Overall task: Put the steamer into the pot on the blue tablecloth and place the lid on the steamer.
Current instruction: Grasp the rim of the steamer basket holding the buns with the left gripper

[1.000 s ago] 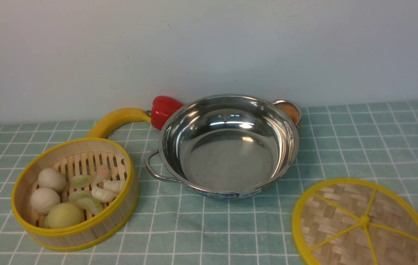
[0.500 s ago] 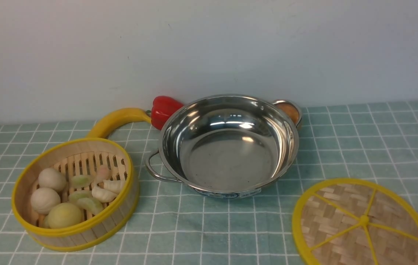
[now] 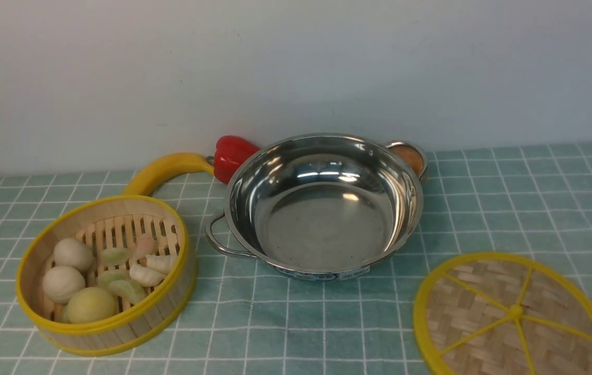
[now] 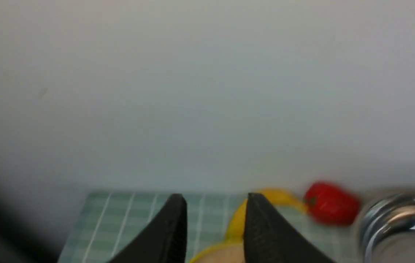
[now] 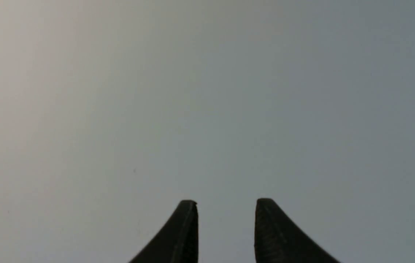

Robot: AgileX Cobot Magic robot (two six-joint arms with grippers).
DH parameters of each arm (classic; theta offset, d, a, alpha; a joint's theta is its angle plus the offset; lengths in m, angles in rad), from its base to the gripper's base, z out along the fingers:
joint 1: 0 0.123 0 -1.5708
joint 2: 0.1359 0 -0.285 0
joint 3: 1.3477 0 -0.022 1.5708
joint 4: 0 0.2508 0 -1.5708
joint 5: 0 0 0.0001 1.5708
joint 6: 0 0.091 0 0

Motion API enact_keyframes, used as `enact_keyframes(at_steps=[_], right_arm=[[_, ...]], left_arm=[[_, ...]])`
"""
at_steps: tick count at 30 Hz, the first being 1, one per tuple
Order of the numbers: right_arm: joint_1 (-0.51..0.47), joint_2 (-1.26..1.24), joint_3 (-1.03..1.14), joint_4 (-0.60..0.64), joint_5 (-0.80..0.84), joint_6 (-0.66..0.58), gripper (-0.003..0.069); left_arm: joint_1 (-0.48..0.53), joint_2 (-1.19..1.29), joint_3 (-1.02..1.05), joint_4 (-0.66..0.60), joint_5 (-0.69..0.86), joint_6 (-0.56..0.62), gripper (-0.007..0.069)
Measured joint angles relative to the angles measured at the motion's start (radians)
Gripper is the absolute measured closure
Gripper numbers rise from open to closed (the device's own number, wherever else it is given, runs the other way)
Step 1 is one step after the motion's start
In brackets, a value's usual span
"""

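The steamer point(image 3: 118, 332), a bamboo basket with yellow rims holding buns and dumplings, stands on the blue tablecloth point(image 3: 509, 208) at the front left. The empty steel pot point(image 3: 322, 224) sits in the middle, a gap apart from the steamer. The woven lid point(image 3: 514, 312) lies flat at the front right. Neither arm shows in the front view. My left gripper point(image 4: 216, 197) is open and empty, and a bit of the steamer's rim point(image 4: 212, 254) shows beyond its fingers, with the pot point(image 4: 400, 223) off to one side. My right gripper point(image 5: 225, 201) is open and faces only the bare wall.
Behind the steamer and pot, near the wall, lie a yellow banana point(image 3: 168, 169) and a red pepper point(image 3: 230, 155). Something orange shows behind the pot's right handle. The tablecloth ends at the wall.
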Motion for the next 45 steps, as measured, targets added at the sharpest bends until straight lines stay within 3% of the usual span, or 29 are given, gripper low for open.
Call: enact_keyframes(at_steps=[4, 8, 11, 17, 25, 29, 35, 45], right_arm=[[0.000, 0.000, 0.000, 0.000, 0.085, 0.000, 0.0419], [0.000, 0.000, 0.000, 0.000, 0.156, 0.000, 0.0419], [0.000, 0.000, -0.003, 0.000, 0.263, -0.002, 0.0419], [0.000, 0.000, -0.023, 0.000, 0.314, -0.007, 0.0419], [0.000, 0.035, -0.028, 0.000, 0.334, -0.007, 0.0419], [0.000, 0.085, -0.028, 0.017, 0.335, -0.009, 0.0419], [0.000, 0.142, -0.028, 0.113, 0.340, -0.062, 0.0419], [0.000, 0.152, -0.028, 0.282, 0.346, -0.219, 0.0419]], left_arm=[[0.000, 0.144, -0.034, 0.172, 0.211, -0.098, 0.0405], [0.000, 0.277, -0.036, 0.158, 0.303, -0.086, 0.0405], [0.003, 0.406, -0.036, 0.045, 0.309, 0.039, 0.0405], [0.075, 0.504, -0.036, -0.071, 0.303, 0.083, 0.0403], [0.341, 0.519, -0.022, -0.131, 0.273, 0.133, 0.0400], [0.439, 0.519, -0.016, -0.273, 0.270, 0.202, 0.0391], [0.451, 0.516, 0.026, -0.512, 0.224, 0.435, 0.0382], [0.450, 0.607, 0.203, -0.591, 0.090, 0.495, 0.0382]])
